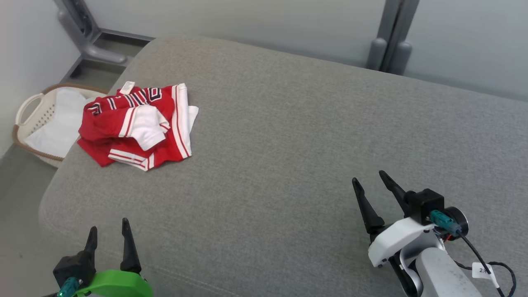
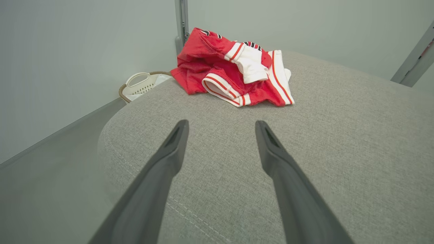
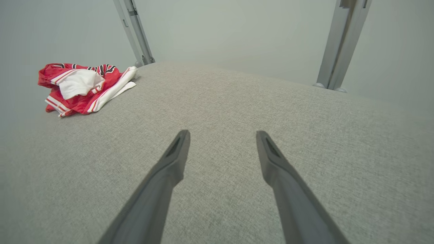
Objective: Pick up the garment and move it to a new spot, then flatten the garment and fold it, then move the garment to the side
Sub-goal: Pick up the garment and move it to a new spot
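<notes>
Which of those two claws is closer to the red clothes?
The left gripper, on the green wrist: the red-and-white garment lies crumpled just ahead of it, while the right gripper, on the white wrist, is further across the grey cushion.

Right gripper (image 1: pixel 368 176): two long dark tapered fingers (image 3: pixel 162 179), each slotted near the tip. Its white wrist housing (image 1: pixel 394 239) is rounded. Above that housing sit a black block (image 1: pixel 425 204) and teal connector (image 1: pixel 443 220). A black cable (image 1: pixel 474 251) carries a white tag (image 1: pixel 482 270). Below the housing is a pale grey forearm (image 1: pixel 443 274). Left gripper (image 1: pixel 109 225): like fingers, green wrist housing (image 1: pixel 113 284), black mount (image 1: pixel 74 268), teal plug (image 1: pixel 68 286).
</notes>
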